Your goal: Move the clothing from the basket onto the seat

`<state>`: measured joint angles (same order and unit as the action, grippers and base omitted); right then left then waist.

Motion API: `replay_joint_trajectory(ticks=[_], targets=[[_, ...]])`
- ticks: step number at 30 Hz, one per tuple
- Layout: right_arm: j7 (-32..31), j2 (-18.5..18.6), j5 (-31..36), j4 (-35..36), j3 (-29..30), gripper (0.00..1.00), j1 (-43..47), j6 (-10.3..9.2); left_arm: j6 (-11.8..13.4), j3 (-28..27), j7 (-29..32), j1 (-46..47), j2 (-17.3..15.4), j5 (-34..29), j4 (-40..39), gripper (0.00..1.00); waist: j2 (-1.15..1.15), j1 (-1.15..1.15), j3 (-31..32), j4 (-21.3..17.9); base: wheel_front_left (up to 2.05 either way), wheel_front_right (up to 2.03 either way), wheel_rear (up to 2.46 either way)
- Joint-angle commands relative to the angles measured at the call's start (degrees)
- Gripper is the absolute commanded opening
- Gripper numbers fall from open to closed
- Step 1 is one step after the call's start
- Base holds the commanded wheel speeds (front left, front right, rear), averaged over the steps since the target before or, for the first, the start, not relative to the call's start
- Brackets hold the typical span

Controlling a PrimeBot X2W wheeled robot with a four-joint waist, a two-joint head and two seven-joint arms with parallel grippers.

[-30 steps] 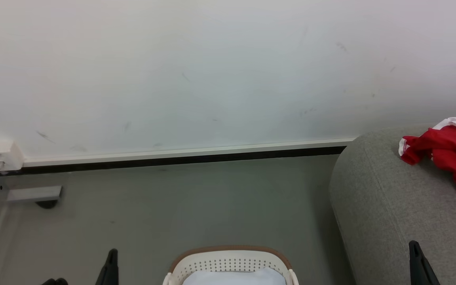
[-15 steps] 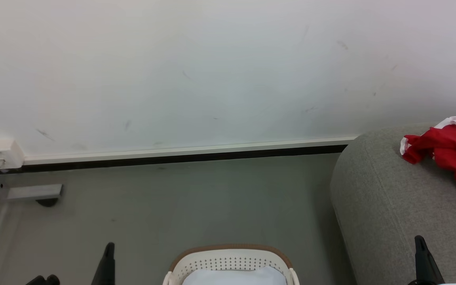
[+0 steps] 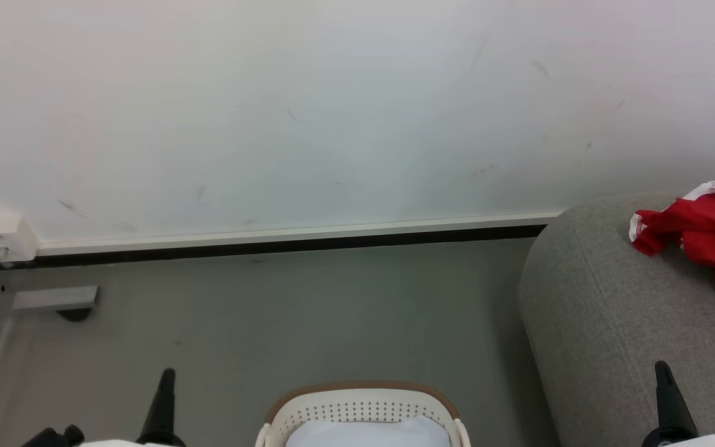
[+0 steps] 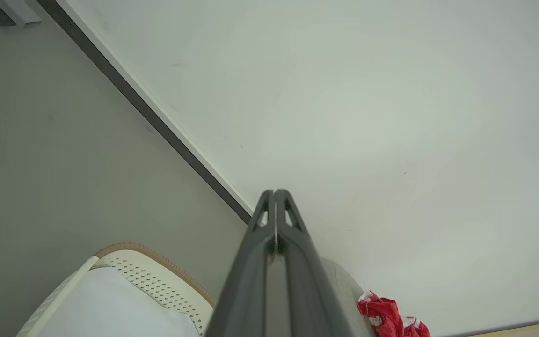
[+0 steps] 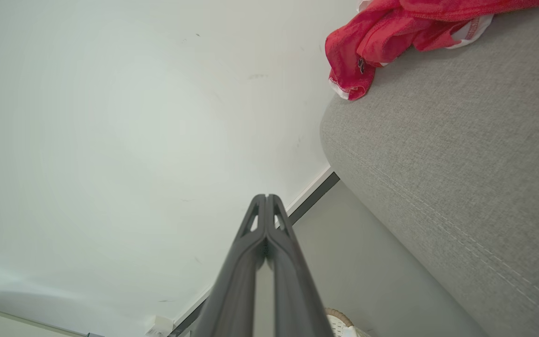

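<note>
Clothing (image 3: 702,239): lies crumpled on seat (image 3: 612,323), right edge; looks soft, light; pinch a bunched fold. Pressed together, empty: left gripper (image 3: 167,374), right gripper (image 3: 661,367).

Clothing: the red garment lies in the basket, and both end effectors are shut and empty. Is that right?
No. The clothing lies on the seat, not in the basket, as the head view shows; the basket's visible part holds a white pad. The left end effector and right end effector are shut and empty.
</note>
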<state>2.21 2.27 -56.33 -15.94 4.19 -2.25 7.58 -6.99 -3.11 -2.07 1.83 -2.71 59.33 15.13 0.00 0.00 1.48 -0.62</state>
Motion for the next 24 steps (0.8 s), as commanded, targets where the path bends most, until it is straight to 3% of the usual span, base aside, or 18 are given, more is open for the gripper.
replay_joint_trajectory(ticks=[1, 24], targets=[[-0.38, 0.65, -1.69, 0.75, 0.31, 0.00, -1.19, -0.07, -0.16, -0.35, 0.33, 1.17, -0.28, 1.92, -0.66, 0.00, 0.00, 0.00, -0.03, 0.01, 0.00, 0.00, 0.00], [-3.85, 0.75, -15.78, 1.26, 1.19, 0.00, -2.59, -0.10, -0.39, -1.68, 3.79, 2.69, -0.29, 14.63, -0.84, 0.00, 0.00, 0.00, -0.58, 0.22, 0.00, 0.00, 0.00]])
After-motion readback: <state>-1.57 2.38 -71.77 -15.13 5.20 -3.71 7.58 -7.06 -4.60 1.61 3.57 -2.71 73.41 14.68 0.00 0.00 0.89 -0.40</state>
